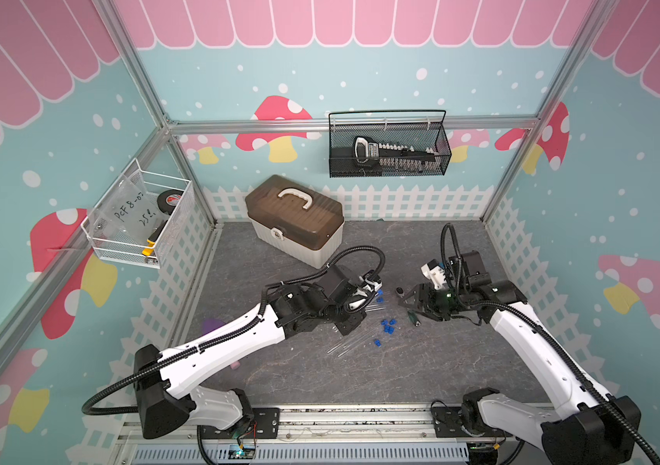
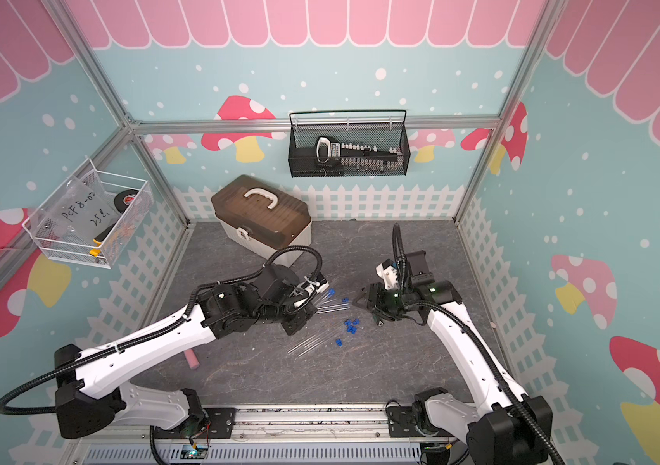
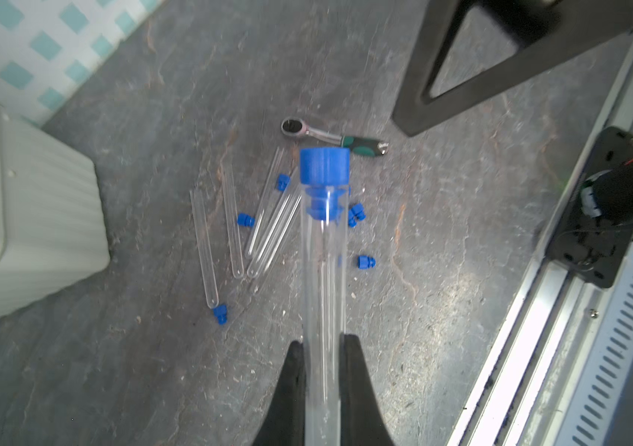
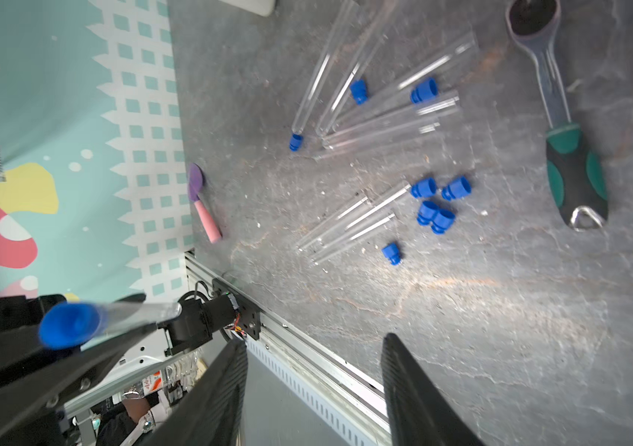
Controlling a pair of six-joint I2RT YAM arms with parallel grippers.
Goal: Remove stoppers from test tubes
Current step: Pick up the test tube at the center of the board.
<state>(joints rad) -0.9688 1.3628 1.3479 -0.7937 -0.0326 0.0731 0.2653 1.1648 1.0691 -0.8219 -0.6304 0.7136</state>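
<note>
Desk (image 1: pixel 360 382): grey and mottled. It carries all the loose pieces, between the two arms.
Toolbox (image 1: pixel 294 219): closed, at the back, well apart from the work.
Left pincer (image 3: pixel 322 343): clamped tight on the lower body of one tube, which it holds clear of the desk. It should probably stay rigid and serve as the anchor.
Right pincer (image 4: pixel 313 340): jaws well apart with nothing between them. It is near the plugged end, which sits off to the side of its gap, so it likely needs lining up first.
Ratchet wrench (image 4: pixel 562 146): lies just beyond the blue pieces and is best avoided.
Held tube (image 3: pixel 322 270): clear and thin, with its plugged end pointing away from the left pincer. It looks fragile, so bending should be avoided.
Empty tubes (image 4: pixel 384 119): lie in two loose clusters on the desk. I cannot tell whether any is plugged.
Stopper (image 3: pixel 324 166): seated in the held tube's mouth, with its wide head proud of the rim. The best grip is probably on the head only, followed by a straight pull along the tube's axis.
Loose stoppers (image 4: pixel 433 204): scattered beside the tubes, a sensible place to drop this one.
</note>
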